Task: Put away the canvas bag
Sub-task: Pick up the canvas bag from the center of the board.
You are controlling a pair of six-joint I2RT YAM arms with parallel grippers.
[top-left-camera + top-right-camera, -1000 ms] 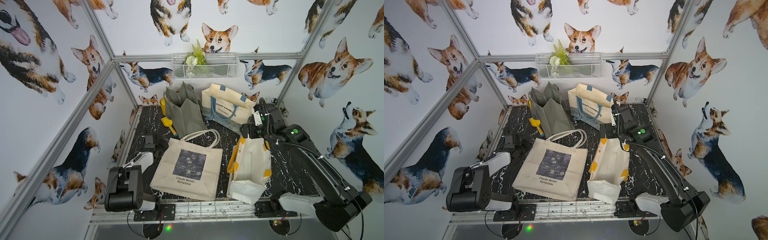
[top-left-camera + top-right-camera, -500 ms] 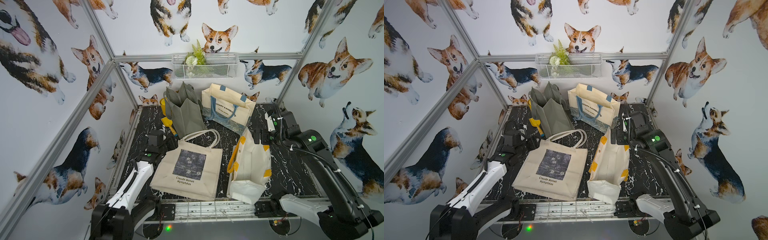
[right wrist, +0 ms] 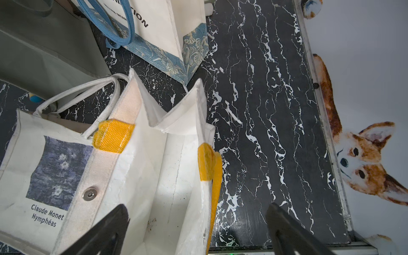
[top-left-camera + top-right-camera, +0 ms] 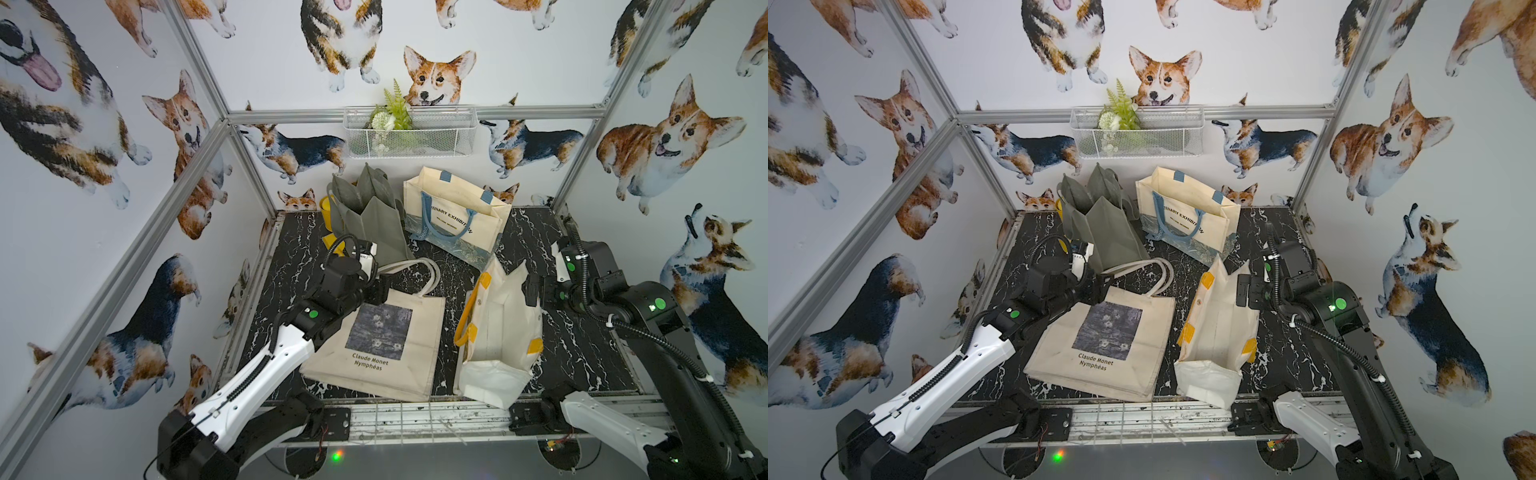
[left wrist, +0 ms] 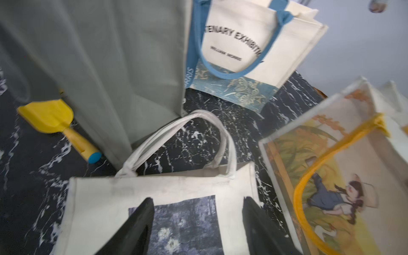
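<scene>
The canvas bag (image 4: 386, 345) (image 4: 1108, 345) is a cream tote printed "Claude Monet Nymphéas". It lies flat on the black marble floor with its white handles pointing to the back. My left gripper (image 4: 380, 291) (image 5: 198, 203) hovers open over the bag's top edge, and the dark print (image 5: 183, 220) shows between its fingers. My right gripper (image 4: 532, 291) (image 3: 196, 212) is open wide at the rim of an upright white bag with yellow handles (image 4: 503, 328) (image 3: 154, 165). That bag's right wall lies between the jaws. Neither gripper holds anything.
A grey bag (image 4: 370, 216) and a cream bag with blue handles (image 4: 453, 208) stand at the back. Beside the grey bag lies a yellow scoop (image 5: 50, 117). A wire basket (image 4: 409, 133) holding a plant hangs on the back wall. Corgi-print walls close in three sides.
My left arm unfolded from the front-left corner and reached over the canvas bag's top edge, its jaws opening wider. My right gripper drew back toward its base, to the white bag's right wall.
</scene>
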